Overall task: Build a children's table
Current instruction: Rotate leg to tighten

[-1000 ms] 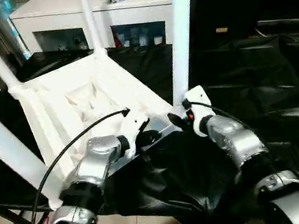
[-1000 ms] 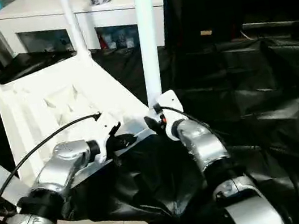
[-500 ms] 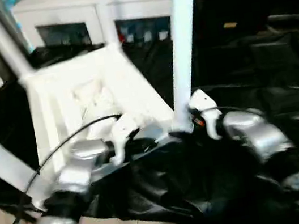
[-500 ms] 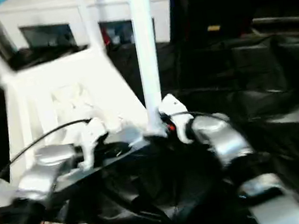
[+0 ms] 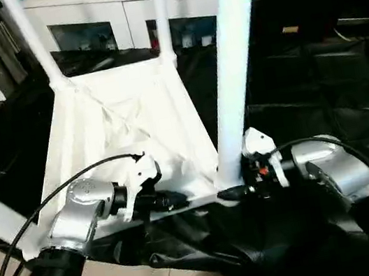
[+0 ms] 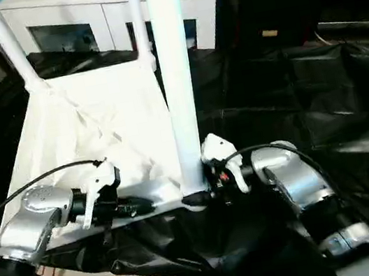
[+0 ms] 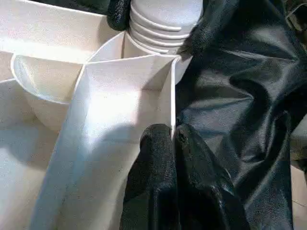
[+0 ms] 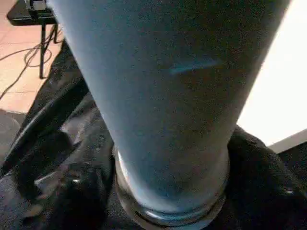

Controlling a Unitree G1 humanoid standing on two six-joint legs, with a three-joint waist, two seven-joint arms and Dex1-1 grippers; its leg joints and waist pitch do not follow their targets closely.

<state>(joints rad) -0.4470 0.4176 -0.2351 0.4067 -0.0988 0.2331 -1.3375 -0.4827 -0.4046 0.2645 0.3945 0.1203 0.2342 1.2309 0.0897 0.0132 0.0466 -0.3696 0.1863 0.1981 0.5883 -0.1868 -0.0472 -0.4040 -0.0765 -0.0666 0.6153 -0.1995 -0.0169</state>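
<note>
Tabletop [image 5: 126, 130] lies upside down on black-draped work table [image 5: 319, 94], ribbed underside up, legs standing up from corner sockets. Near leg [image 5: 233, 66] upright at corner closest to right arm.

Left gripper [image 7: 172, 139] pinched tight on thin near edge wall of tabletop, one finger each side.

Right gripper [image 5: 239, 189] at base of near leg; black fingers [image 7: 211, 24] straddle threaded foot of leg. Jaws wide, closing on leg.

Far legs [image 5: 29, 36] upright at back corners.
</note>
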